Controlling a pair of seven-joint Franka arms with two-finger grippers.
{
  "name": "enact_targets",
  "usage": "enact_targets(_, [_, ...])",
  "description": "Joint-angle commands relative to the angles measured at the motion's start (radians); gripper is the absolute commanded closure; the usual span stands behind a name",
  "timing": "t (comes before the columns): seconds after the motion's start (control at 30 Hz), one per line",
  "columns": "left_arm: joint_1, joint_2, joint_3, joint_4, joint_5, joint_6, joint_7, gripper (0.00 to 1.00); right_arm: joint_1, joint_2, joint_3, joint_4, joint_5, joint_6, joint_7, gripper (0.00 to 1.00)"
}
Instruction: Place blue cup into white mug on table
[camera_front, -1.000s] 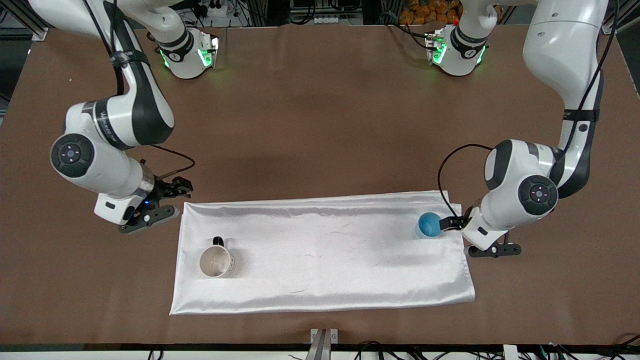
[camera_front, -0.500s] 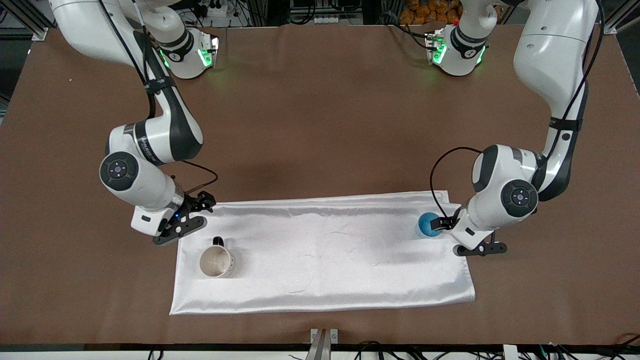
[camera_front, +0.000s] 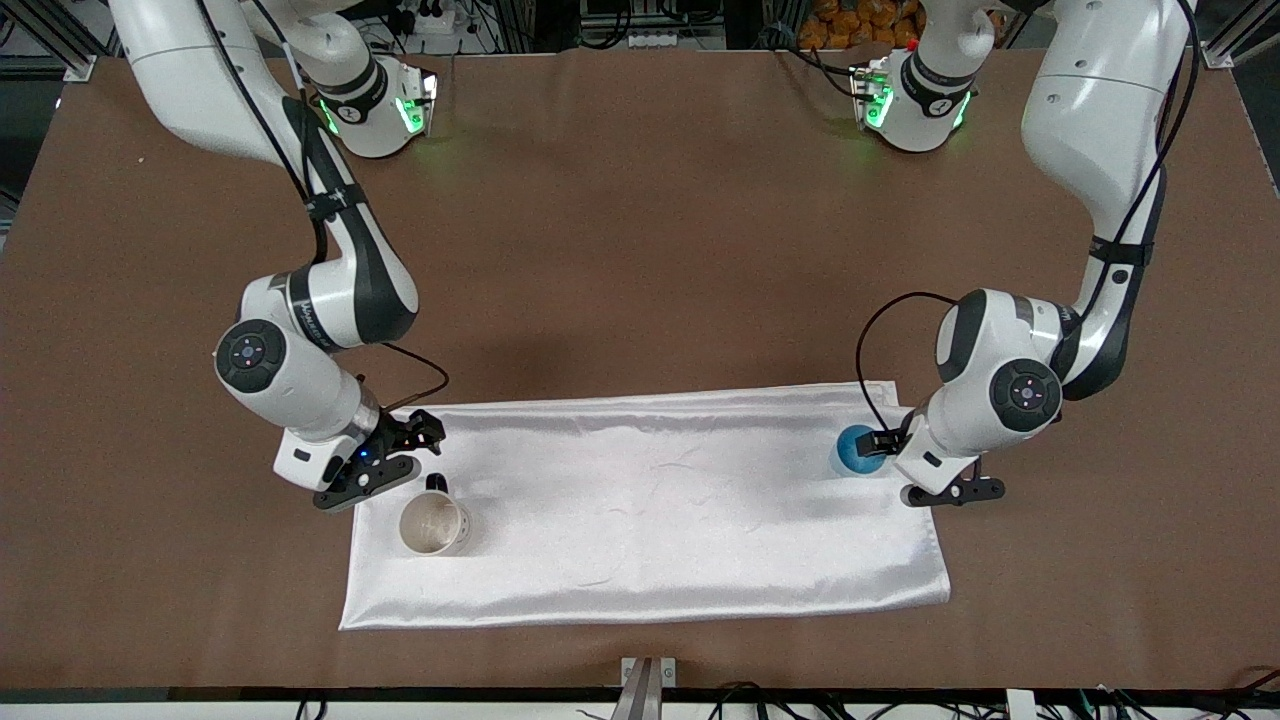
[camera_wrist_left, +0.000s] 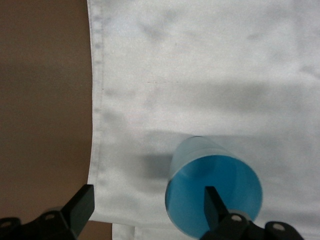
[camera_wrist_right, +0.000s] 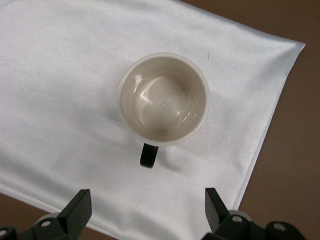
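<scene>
**Cup and mug at the two ends of the cloth**

Cloth, white and satiny (camera_front: 650, 510), lies spread over the brown-covered worktop (camera_front: 640, 250), with its long side running from one arm's end of the table to the other. The small round bright-blue plastic cup (camera_front: 857, 449) stands upright on the cloth near its edge toward the left arm's end. The small white cylindrical mug with a cream inside and a black handle (camera_front: 432, 525) stands upright on the cloth toward the right arm's end, well apart from the cup and a little nearer to the front camera than it.

The left gripper (camera_wrist_left: 147, 207) is down at the blue cup (camera_wrist_left: 214, 192). Its fingers stand apart: one finger (camera_wrist_left: 214, 205) shows over the cup's open mouth, the other (camera_wrist_left: 80, 205) lies outside the cup over the edge of the cloth, so the cup's wall sits between them. Whether a finger touches the wall I cannot tell.

The right gripper (camera_wrist_right: 145, 207) hovers over the corner of the cloth just beside the white mug (camera_wrist_right: 164, 97), its fingers wide apart and holding nothing. The mug's handle points toward that gripper, and the inside of the mug is bare.
</scene>
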Motion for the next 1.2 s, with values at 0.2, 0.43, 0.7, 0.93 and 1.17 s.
enact_targets(0.2, [-0.013,0.011,-0.001,-0.007,0.026,0.016,-0.069,0.29,-0.010,0.098,-0.002,0.043,0.012,0.095,-0.016,0.00])
enact_targets(0.43, [-0.015,0.021,-0.001,-0.001,0.026,0.016,-0.069,0.55,-0.010,0.116,-0.002,0.043,0.007,0.098,-0.016,0.00])
enact_targets(0.7, [-0.015,0.021,-0.001,-0.001,0.026,0.016,-0.071,1.00,-0.003,0.171,-0.002,0.079,0.007,0.151,-0.016,0.00])
enact_targets(0.93, [-0.013,0.016,0.002,0.003,0.027,0.016,-0.065,1.00,-0.001,0.200,-0.001,0.098,0.011,0.177,-0.016,0.00])
enact_targets(1.17, [-0.012,-0.002,0.005,0.008,0.029,0.015,-0.058,1.00,-0.001,0.205,-0.001,0.099,0.021,0.188,-0.014,0.77])
